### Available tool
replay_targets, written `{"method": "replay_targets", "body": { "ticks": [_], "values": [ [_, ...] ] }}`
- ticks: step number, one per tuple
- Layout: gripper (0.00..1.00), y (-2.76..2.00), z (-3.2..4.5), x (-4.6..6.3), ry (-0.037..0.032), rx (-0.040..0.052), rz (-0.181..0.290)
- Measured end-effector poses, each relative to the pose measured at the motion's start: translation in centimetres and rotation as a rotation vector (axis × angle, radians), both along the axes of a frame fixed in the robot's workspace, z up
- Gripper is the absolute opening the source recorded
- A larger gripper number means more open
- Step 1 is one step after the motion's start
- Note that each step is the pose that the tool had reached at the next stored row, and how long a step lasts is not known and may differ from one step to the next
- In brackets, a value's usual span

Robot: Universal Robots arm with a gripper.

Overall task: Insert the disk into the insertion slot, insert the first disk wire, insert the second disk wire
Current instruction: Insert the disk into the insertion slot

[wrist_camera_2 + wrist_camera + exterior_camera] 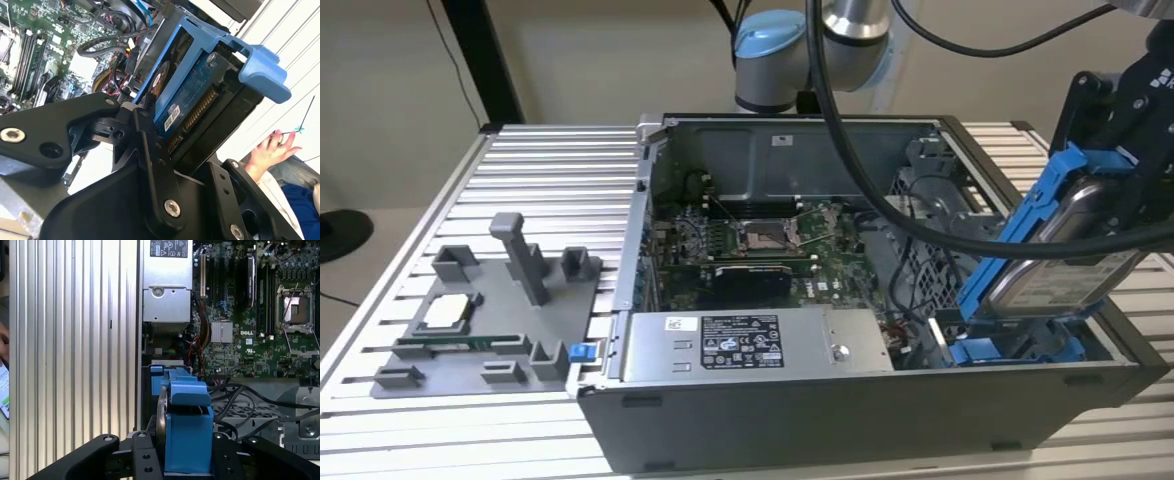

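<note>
My gripper (1105,185) is shut on the disk (1065,272), a silver drive in a blue bracket. I hold it tilted on edge over the front right corner of the open computer case. Its lower end hangs just above the insertion slot (1017,350), a bay with blue rails. In the second wrist view the disk (186,102) shows its circuit-board side between the black fingers (146,131). In the first wrist view the bracket (187,430) stands edge-on above the slot's blue rails (158,378). Loose black cables (923,228) lie in the case beside the slot; which are the disk wires I cannot tell.
The grey power-supply box (754,345) sits along the case's front wall, beside the slot. The motherboard (750,245) lies on the case floor and a perforated cage (929,272) stands near the slot. A grey fixture (480,320) rests on the slatted table. A person's hand (272,150) is close by.
</note>
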State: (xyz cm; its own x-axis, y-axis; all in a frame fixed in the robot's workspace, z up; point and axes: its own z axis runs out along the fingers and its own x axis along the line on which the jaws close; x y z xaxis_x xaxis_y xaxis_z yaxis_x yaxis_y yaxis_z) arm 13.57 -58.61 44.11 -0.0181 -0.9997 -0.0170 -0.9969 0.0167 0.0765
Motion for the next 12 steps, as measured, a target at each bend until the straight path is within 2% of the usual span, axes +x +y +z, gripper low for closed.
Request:
{"method": "replay_targets", "body": {
  "ticks": [8,12],
  "values": [
    [0.0,0.0,-0.12,0.0,0.0,0.0003,0.0],
    [0.0,0.0,-0.72,0.0,0.0,0.0001,0.0]
  ]
}}
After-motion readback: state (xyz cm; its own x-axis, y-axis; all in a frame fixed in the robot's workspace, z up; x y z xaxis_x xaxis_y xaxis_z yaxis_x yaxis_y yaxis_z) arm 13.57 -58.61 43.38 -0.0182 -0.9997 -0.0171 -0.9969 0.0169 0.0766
